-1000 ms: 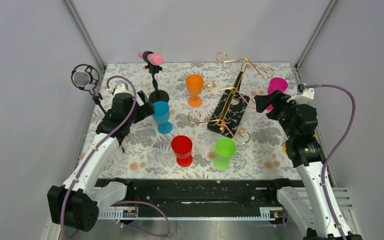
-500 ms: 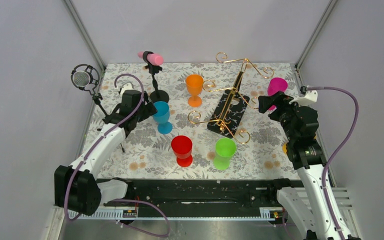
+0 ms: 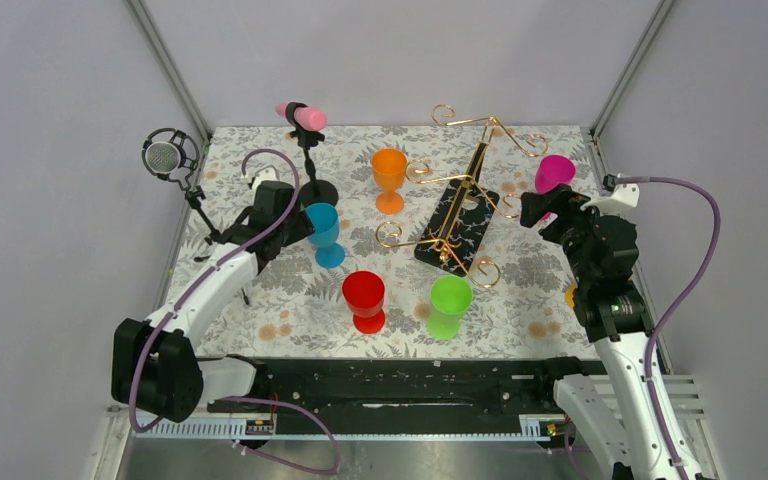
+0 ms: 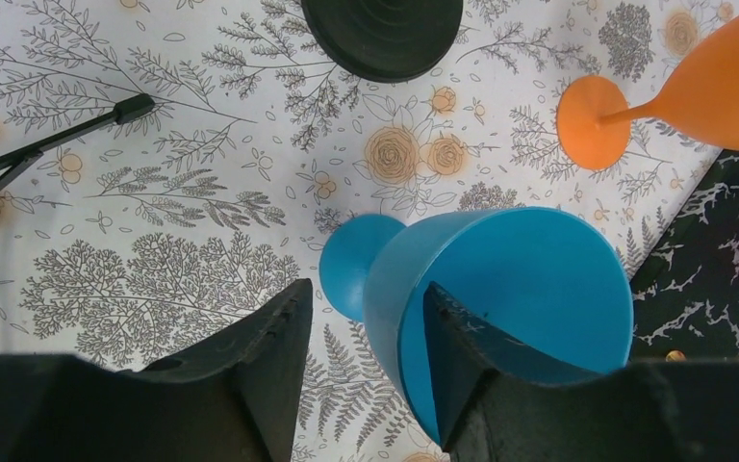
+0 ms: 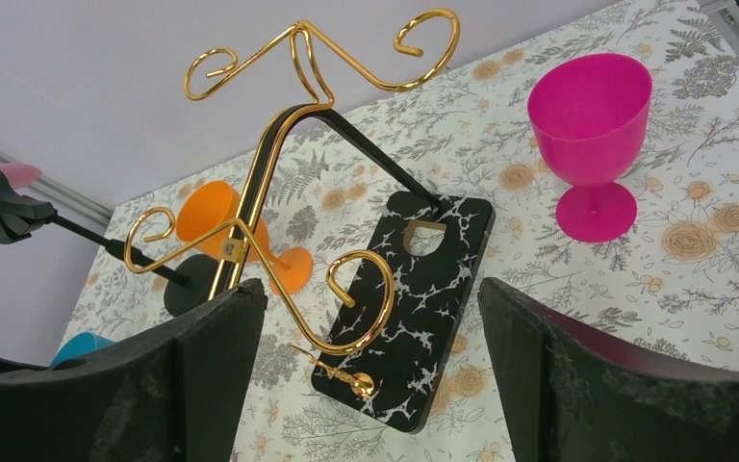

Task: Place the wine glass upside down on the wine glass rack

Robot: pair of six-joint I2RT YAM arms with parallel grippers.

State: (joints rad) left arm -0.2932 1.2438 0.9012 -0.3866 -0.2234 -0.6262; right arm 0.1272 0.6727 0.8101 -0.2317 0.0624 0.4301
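The wine glass nearest my left gripper (image 3: 300,225) is blue (image 3: 324,225) and stands upright left of centre. In the left wrist view my gripper (image 4: 367,286) straddles the blue glass (image 4: 529,279) rim. One finger (image 4: 462,337) is inside the bowl. The other finger (image 4: 269,337) is outside, with a gap to the wall. The wine glass rack (image 3: 457,215), gold wire on a black speckled base, stands at centre right. My right gripper (image 3: 535,207) hovers open just right of it, and its wrist view faces the rack (image 5: 414,289) between its fingers (image 5: 370,286).
Orange (image 3: 389,170), red (image 3: 364,292), green (image 3: 450,298) and magenta (image 3: 554,173) glasses stand upright around the rack. A pink microphone on a round-footed stand (image 3: 303,116) and a grey microphone on a tripod (image 3: 165,157) stand at the back left, close to my left arm.
My left arm has reached forward to the blue glass and its jaws have narrowed around the rim. My right gripper has drifted slightly right, still open.
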